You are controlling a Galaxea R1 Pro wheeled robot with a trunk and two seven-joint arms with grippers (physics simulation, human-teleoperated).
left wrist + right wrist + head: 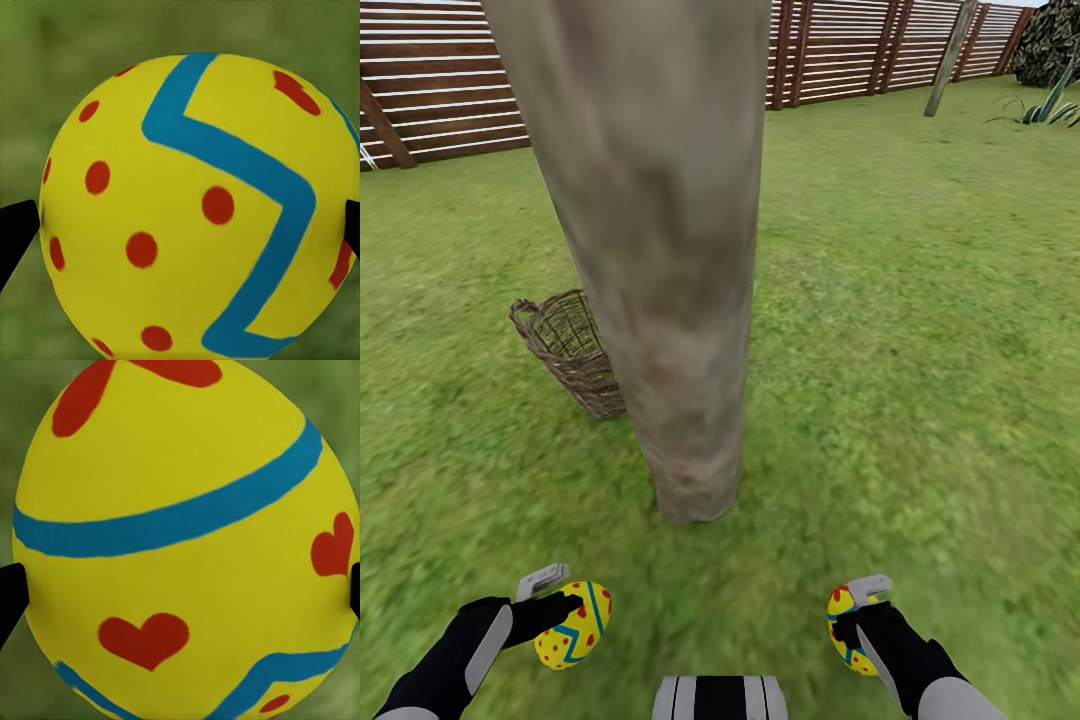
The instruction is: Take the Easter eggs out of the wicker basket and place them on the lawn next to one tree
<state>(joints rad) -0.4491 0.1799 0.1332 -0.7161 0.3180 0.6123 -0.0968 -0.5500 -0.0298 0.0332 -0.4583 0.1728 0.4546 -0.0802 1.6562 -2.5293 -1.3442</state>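
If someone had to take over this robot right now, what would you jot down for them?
Left gripper: shut on the zigzag egg.
Right gripper: shut on the heart egg.
Both hang above the lawn before the tree; the wicker basket lies tipped behind it.
Done: two eggs out.
Left: set both down by the trunk. I can't spot the third egg; look in the basket.

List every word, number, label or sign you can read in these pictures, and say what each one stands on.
None: no readable text in any view.
The left egg bears only red dots and a blue zigzag.
The right egg bears only red hearts and blue bands.
The trunk, basket, fence and lawn carry no lettering.
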